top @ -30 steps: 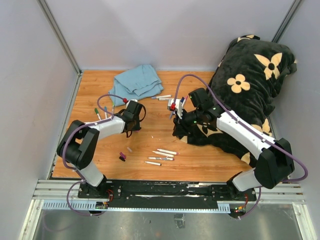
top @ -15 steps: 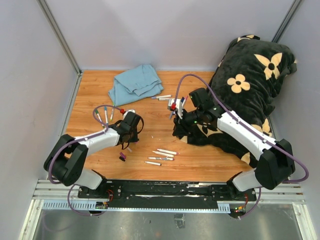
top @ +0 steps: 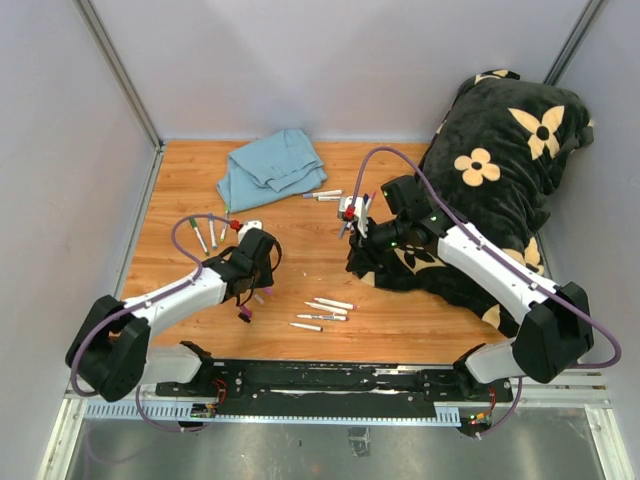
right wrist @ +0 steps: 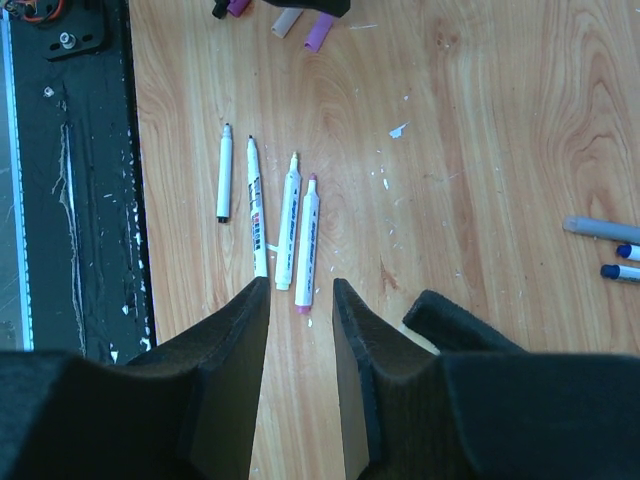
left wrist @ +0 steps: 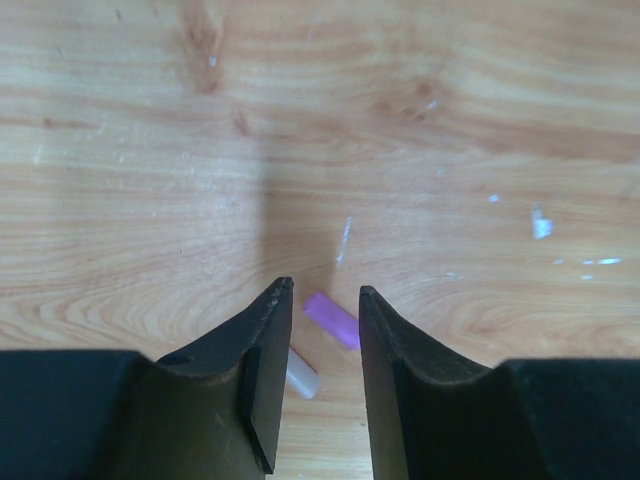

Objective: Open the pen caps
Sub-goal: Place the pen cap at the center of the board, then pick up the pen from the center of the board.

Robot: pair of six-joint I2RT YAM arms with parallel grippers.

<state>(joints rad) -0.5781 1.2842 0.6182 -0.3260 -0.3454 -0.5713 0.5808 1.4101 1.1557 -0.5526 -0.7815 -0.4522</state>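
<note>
Left gripper [left wrist: 325, 290] and right gripper [right wrist: 300, 285] both hang released; we reckon pinching that slanted purple cap [left wrist: 332, 320] could skid it toward 11 o'clock.

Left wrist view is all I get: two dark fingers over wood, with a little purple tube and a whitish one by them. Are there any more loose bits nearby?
Observer: Yes. The top view shows a dark purple cap lying closer to the near edge of the table than your purple tube.
Visitor: So where are the pens?
Observer: Four pens with bare tips lie side by side, seen past the open right gripper.
Visitor: Anything there that isn't a pen?
Observer: A crumpled blue cloth lies at the table's far edge.
</note>
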